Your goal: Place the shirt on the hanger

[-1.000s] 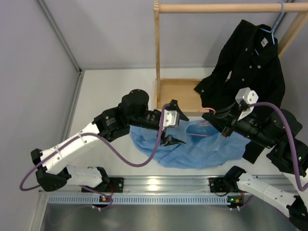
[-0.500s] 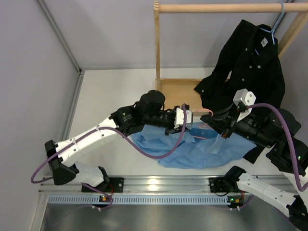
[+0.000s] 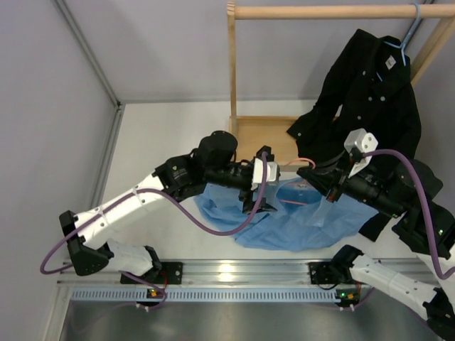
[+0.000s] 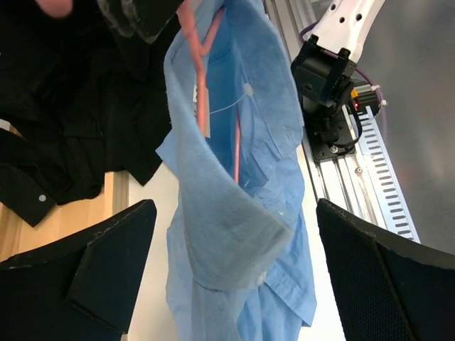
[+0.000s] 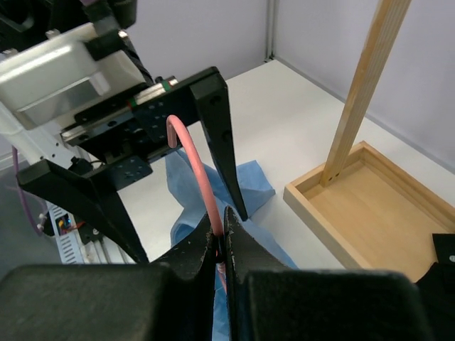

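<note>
- Grip on the wire comes first: the right gripper (image 5: 226,245) has its jaws pressed together on the hanger (image 5: 193,167), just below the curved hook. That holds the pink wire up off the table (image 3: 163,135) and, I judge, steadies it while cloth is worked over it
- The shirt (image 3: 306,224) has its collar end lifted and draped about the hanger, and the left wrist view shows pink wire running inside the blue fold. The rest lies crumpled on the table between the two arms
- The left gripper (image 4: 234,206) is spread wide, one finger on each side of the collar fold, holding nothing. It looks placed to take a hold on the cloth and draw it over a shoulder of the hanger
- I cannot tell whether either shoulder of the shirt is seated on the wire, so the task reads as partly done
- The wooden tray (image 5: 387,206) sits at the foot of the rack with the upright post standing in its corner, and nothing of the task lies in it
- The black shirt (image 3: 377,92) hangs from the pale blue hanger (image 3: 405,42) on the wooden rail (image 3: 320,11), behind the right arm, with one sleeve drooping at the tray's right end
</note>
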You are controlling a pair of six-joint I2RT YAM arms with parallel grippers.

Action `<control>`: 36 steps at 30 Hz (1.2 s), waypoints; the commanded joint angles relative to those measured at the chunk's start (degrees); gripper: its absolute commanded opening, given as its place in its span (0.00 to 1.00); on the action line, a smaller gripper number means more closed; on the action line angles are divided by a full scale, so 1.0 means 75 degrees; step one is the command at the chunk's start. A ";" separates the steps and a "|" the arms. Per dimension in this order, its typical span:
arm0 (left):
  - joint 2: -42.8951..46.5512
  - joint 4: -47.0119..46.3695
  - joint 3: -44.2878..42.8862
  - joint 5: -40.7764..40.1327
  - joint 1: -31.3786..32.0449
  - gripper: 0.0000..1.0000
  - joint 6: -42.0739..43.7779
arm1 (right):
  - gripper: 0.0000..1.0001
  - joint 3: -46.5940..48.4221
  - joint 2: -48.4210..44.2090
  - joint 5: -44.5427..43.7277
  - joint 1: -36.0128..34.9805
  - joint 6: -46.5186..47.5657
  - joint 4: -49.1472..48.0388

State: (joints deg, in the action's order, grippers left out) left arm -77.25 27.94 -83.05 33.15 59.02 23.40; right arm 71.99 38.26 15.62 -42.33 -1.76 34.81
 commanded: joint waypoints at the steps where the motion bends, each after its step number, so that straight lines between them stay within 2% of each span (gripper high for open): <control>1: 0.0340 0.0409 -0.0411 -0.0001 -0.0053 0.98 0.0254 | 0.00 0.0035 0.0078 -0.0383 -0.0005 -0.0129 -0.0176; 5: 0.0293 0.0750 -0.0400 -0.0796 -0.0100 0.98 0.0548 | 0.00 0.0093 0.0102 -0.0348 -0.0005 -0.0187 -0.0164; 14: 0.0070 0.0844 -0.0411 -0.0693 -0.0089 0.82 0.0911 | 0.00 0.0128 0.0231 0.0038 -0.0005 -0.0164 -0.0164; 16: -0.0012 0.0833 -0.0493 -0.0646 -0.0100 0.72 0.0958 | 0.00 0.0117 0.0254 0.0202 -0.0017 -0.0175 -0.0164; 21: -0.0316 0.0833 -0.0716 -0.0540 -0.0100 0.59 0.0912 | 0.00 0.0058 0.0289 0.0273 -0.0005 -0.0222 -0.0188; 22: -0.0340 0.0833 -0.0751 -0.0529 -0.0112 0.44 0.0900 | 0.00 0.0058 0.0301 0.0296 -0.0005 -0.0246 -0.0199; 25: -0.0410 0.0833 -0.0857 -0.0506 -0.0124 0.21 0.0853 | 0.00 0.0047 0.0278 0.0273 -0.0005 -0.0293 -0.0200; 29: -0.0270 0.0575 -0.0810 -0.0225 -0.0206 0.00 0.0724 | 0.00 -0.0094 0.0196 0.0273 -0.0005 -0.0374 -0.0281; 35: -0.0094 0.0504 -0.0728 0.0595 -0.0498 0.00 0.0654 | 0.01 -0.0563 -0.0051 0.0285 -0.0017 -0.0504 -0.0540; 36: -0.0094 0.0539 -0.0716 0.0979 -0.0661 0.00 0.0665 | 0.20 -0.0598 -0.0109 0.0320 -0.0005 -0.0492 -0.0528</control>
State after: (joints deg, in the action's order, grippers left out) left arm -80.49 35.46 -87.00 32.97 56.10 28.49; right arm 68.62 38.24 16.62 -42.33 -4.45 32.08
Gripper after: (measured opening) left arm 0.091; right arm 0.145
